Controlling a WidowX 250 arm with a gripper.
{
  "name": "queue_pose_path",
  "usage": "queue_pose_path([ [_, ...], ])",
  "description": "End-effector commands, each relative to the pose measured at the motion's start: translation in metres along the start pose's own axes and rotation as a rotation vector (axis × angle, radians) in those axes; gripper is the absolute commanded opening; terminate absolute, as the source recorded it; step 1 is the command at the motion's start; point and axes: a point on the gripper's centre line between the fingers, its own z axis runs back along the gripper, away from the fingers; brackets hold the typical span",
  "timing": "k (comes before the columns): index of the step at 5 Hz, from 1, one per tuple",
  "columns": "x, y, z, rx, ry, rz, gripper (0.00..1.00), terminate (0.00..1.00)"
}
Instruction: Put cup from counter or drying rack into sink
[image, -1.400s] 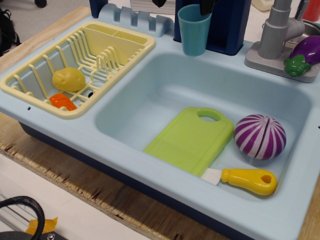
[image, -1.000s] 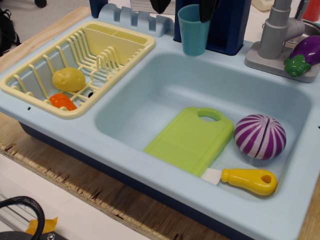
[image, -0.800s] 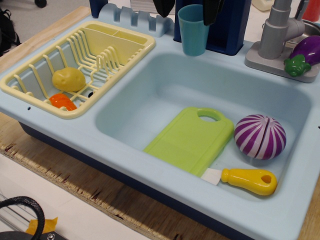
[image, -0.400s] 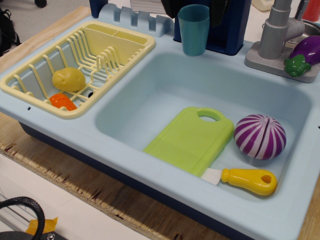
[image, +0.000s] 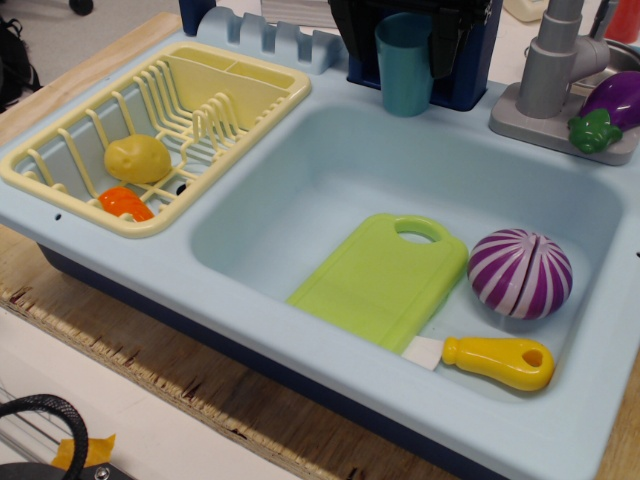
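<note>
A: Near edge first. What sits in the sink (image: 330, 180)?

B: Three items on its floor. A yellow-handled toy knife (image: 487, 360) lies nearest, white blade end touching the corner of the green cutting board (image: 380, 280). The purple onion (image: 520, 273) rests just beside the board, to the right.

A: Drying rack (image: 275, 88)?

B: Left of the sink, on the counter (image: 140, 258). A yellow potato (image: 138, 158) and an orange piece (image: 124, 203) lie in its near end. The divided tray section at the far end holds nothing visible.

A: The cup (image: 405, 63)?

B: Upright at the far rim of the sink, on the counter ledge in front of the dark blue block (image: 470, 60). Gripper (image: 402, 35) fingers stand on either side of it, one left, one right, close against its walls. Whether they actually press the cup, cannot tell.

A: Anything cut off?

B: Gripper body runs off the top edge. Grey faucet (image: 550, 65) is also cropped at the top; an eggplant (image: 612, 105) lies on its base, partly out of frame to the right.
</note>
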Motion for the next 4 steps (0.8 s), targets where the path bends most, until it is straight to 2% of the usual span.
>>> queue_pose_path([
  [1,0.0,0.006,-0.007,-0.018,-0.003,0.026,1.0,0.0],
  [2,-0.003,0.004,-0.006,-0.006,-0.004,0.044,0.0,0.0],
  [4,-0.017,-0.001,0.025,0.053,0.019,0.083,0.0,0.0],
])
